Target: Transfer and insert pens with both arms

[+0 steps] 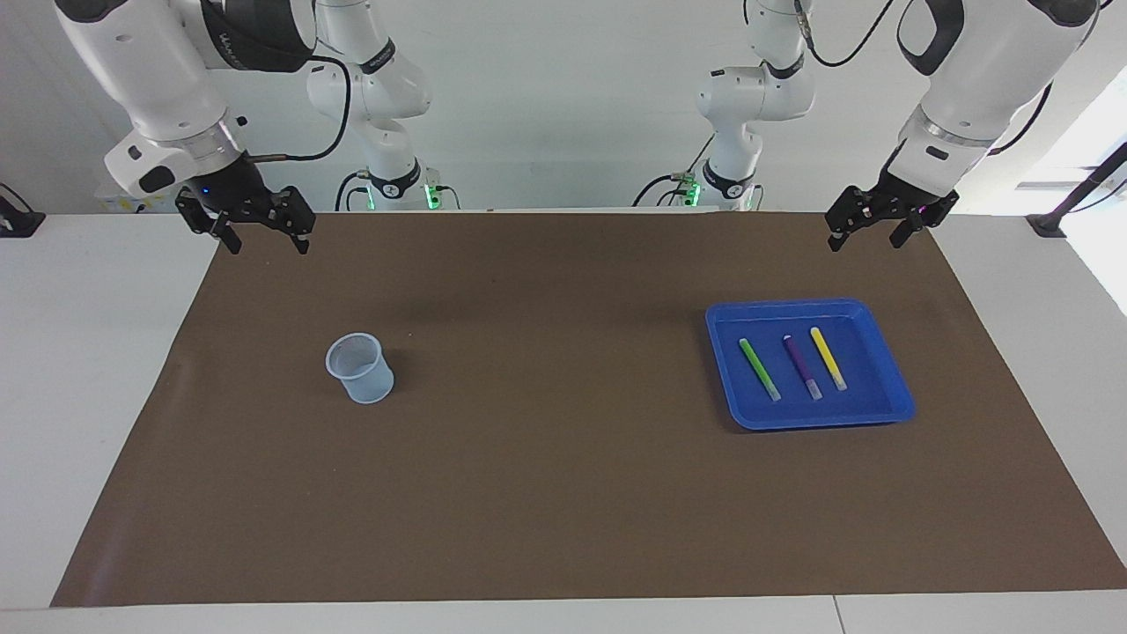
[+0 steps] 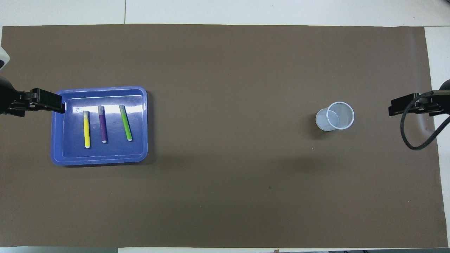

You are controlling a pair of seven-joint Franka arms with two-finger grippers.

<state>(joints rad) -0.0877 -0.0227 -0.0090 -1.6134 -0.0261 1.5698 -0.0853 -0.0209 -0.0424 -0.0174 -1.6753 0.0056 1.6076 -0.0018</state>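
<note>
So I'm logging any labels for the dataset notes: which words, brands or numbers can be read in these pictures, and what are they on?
No text can be read.
Right arm: pale lettering on its black joint band, too blurred to read.
Clear cup: faint marks on its wall, too small to read.
Pens and blue tray: no print visible.

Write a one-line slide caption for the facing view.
Three pens lie in the blue tray, the cup stands apart, both grippers wait open.
</note>
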